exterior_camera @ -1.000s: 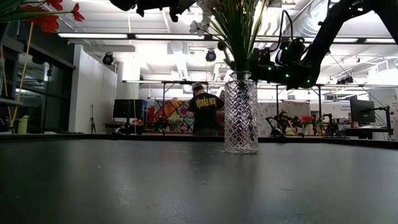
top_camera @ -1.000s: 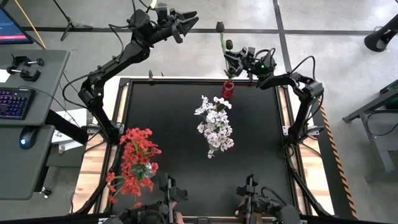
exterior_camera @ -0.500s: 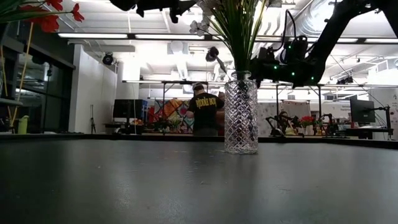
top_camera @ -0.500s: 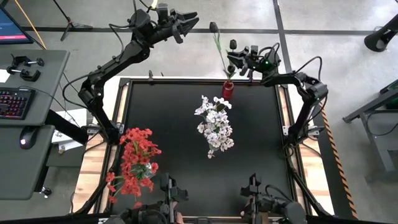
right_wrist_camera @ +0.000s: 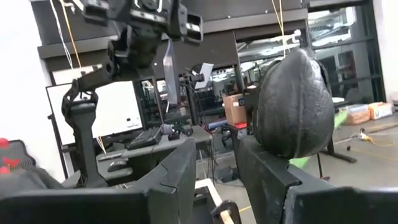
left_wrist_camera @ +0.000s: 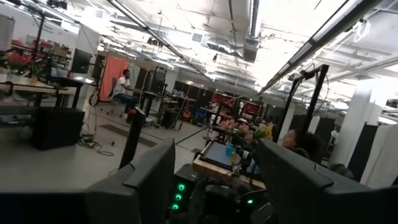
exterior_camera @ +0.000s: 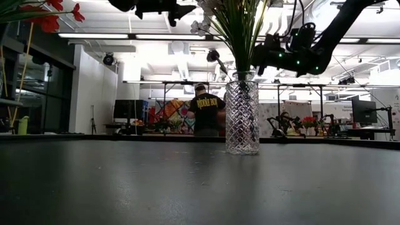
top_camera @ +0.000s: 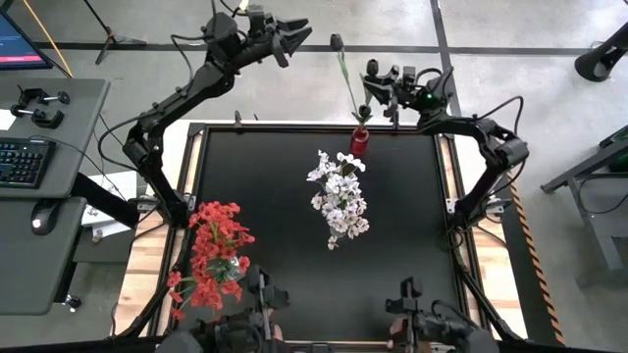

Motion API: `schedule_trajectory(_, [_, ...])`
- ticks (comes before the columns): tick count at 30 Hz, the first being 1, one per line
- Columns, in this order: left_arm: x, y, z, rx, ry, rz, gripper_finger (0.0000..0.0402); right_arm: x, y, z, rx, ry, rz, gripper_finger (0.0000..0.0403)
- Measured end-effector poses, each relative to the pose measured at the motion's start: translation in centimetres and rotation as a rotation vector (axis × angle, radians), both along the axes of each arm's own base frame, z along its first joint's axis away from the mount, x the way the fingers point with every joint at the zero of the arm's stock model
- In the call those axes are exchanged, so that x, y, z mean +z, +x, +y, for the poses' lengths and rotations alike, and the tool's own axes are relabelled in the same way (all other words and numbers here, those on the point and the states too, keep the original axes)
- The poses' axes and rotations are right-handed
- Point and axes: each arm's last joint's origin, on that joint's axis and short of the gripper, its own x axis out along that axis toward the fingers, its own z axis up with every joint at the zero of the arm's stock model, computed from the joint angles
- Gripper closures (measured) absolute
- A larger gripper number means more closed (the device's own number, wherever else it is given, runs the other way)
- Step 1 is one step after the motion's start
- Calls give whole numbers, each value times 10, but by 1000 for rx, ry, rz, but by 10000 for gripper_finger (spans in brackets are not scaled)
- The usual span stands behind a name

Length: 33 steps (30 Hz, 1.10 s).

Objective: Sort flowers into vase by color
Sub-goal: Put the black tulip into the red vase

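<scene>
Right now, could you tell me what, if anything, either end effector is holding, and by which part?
The right end effector is open and holds nothing, beside the dark-bloomed flower in the red vase. The left end effector is open and holds nothing.

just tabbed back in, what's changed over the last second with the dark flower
The right end effector, now open, has let go of the dark flower, which stands in the red vase. Unchanged: the left end effector, open and raised, the white flowers, the red flowers.

Keyboard (top_camera: pixel 22 162) and mouse (top_camera: pixel 39 223) — side desk (top_camera: pixel 44 265).
</scene>
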Motion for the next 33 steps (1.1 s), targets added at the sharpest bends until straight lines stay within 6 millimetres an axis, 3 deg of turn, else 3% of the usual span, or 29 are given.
schedule_trajectory(6, [-3,0,1,8,-26,22,185,11,-3,5,0,-25,-14,289])
schedule_trajectory(18, [-4,0,2,10,-30,34,185,-13,5,0,-24,138,148,283])
schedule_trajectory(27, [-5,0,2,10,-32,36,185,-13,13,6,24,207,144,201])
schedule_trajectory(33, [-5,0,2,11,-30,37,185,7,8,14,32,141,106,172])
